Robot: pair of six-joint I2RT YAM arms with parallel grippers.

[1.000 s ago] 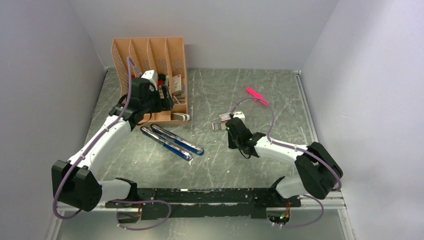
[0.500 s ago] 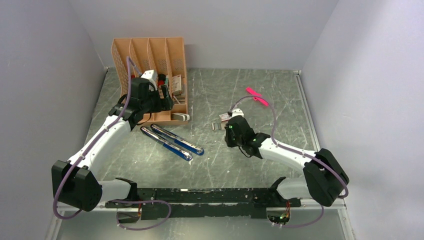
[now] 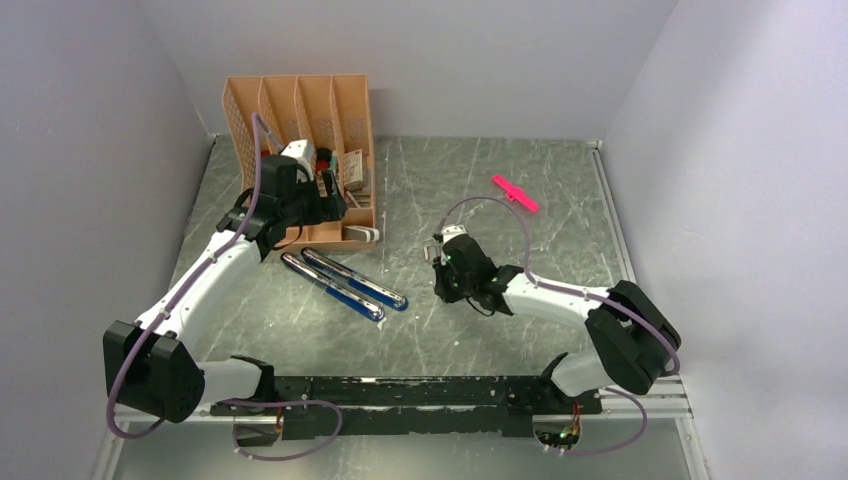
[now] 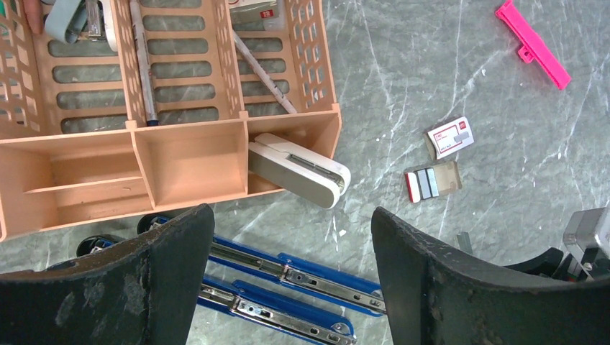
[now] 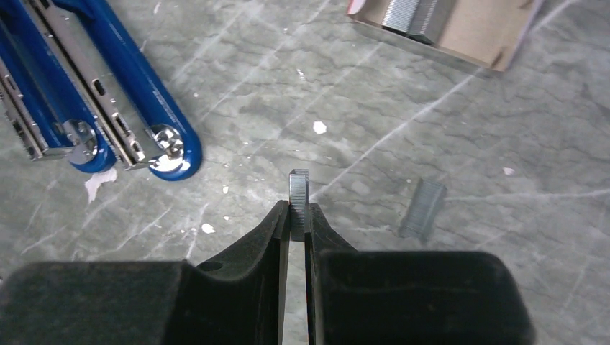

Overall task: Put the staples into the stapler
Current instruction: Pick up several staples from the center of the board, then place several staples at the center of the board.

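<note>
Right gripper (image 5: 297, 218) is pinched narrow on one staple strip (image 5: 298, 188). The strip sticks out past the fingertips, above the worktop (image 5: 518, 122) and off the surface as far as I can tell. A second loose strip (image 5: 422, 208) lies flat on the worktop just right of it. More staples (image 5: 411, 13) sit in the open cardboard tray (image 5: 467, 32) farther off. The blue stapler (image 5: 115, 93) lies open to the left with its metal channels up, well apart from the held strip.

Left gripper (image 4: 288, 215) is spread wide and holds nothing. It hangs over the stapler near the orange organizer (image 4: 187, 154). The pink stick (image 4: 536, 47) is far off and not needed.

Handling, as a judgement:
- **Weight and surface:** the strip is very light, with thin, smooth metal, so it can slip or twist in the pads.
- **Stiffness:** it is stiff along its length but only glued together, so bending or a hard squeeze likely snaps it into pieces.
- **Where to hold:** best across the two flat leg sides near the middle, with a light pinch and the strip kept level.
- **Now:** the hold looks close to one end, so the strip may pivot when it touches the channel.
- **Insertion:** it needs lining up lengthwise with the channel, legs down.
</note>
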